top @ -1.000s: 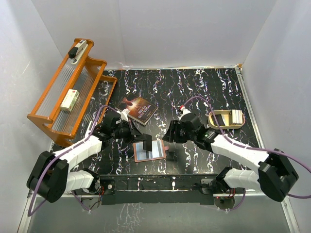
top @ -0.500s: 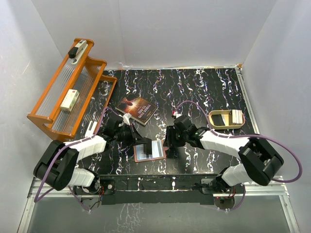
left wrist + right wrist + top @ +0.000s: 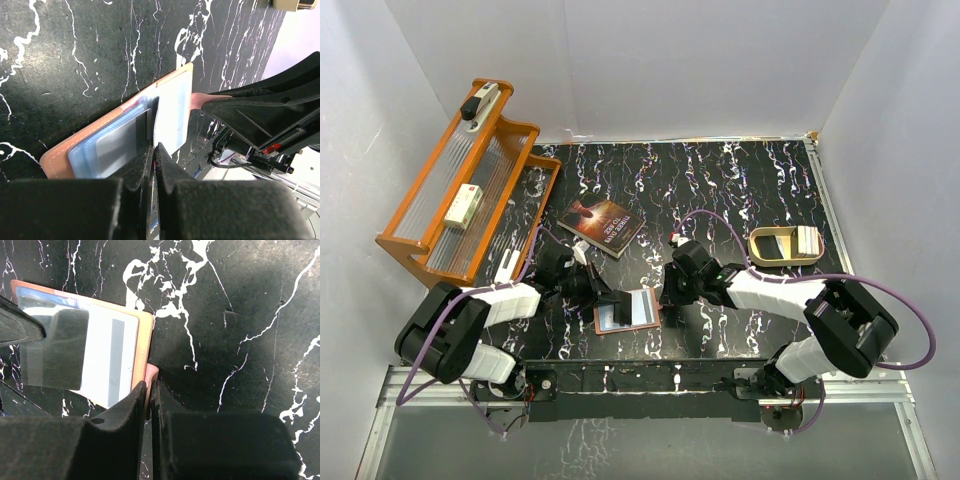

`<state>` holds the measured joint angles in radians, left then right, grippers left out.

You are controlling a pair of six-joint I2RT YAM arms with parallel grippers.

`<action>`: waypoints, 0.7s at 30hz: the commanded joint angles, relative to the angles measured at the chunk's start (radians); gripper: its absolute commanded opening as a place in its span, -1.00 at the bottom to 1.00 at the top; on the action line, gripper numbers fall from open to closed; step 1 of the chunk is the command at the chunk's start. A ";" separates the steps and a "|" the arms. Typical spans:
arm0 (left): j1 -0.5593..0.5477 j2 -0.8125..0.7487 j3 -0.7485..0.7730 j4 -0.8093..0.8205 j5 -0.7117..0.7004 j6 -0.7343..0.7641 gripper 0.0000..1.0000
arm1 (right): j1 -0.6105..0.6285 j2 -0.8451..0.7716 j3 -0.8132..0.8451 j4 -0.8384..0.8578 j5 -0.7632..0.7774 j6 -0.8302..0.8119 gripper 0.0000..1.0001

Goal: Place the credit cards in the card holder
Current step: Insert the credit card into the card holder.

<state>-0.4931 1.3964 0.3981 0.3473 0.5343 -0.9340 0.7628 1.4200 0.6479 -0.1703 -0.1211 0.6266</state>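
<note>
Pinching the snap tab of the small reddish-brown leather card holder [image 3: 145, 340], the right gripper [image 3: 149, 385] pins it open on the black marbled counter [image 3: 740, 180]. The left gripper [image 3: 155, 149], clamped tight, seems to hold the black plastic card [image 3: 172, 115] by its near edge, long axis pointing straight ahead across the holder's pockets, toward the right gripper.

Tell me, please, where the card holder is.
In the top view the card holder lies open at centre front, between the left gripper and right gripper, below the book.
</note>
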 commanded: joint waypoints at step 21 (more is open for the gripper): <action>-0.001 -0.046 0.010 -0.150 -0.083 -0.046 -1.00 | 0.039 -0.052 -0.030 0.088 0.046 0.026 -1.00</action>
<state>-0.4931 1.3907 0.4114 0.2638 0.4965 -0.9573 0.7887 1.3983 0.6235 -0.1383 -0.0841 0.6373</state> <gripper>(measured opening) 0.009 0.055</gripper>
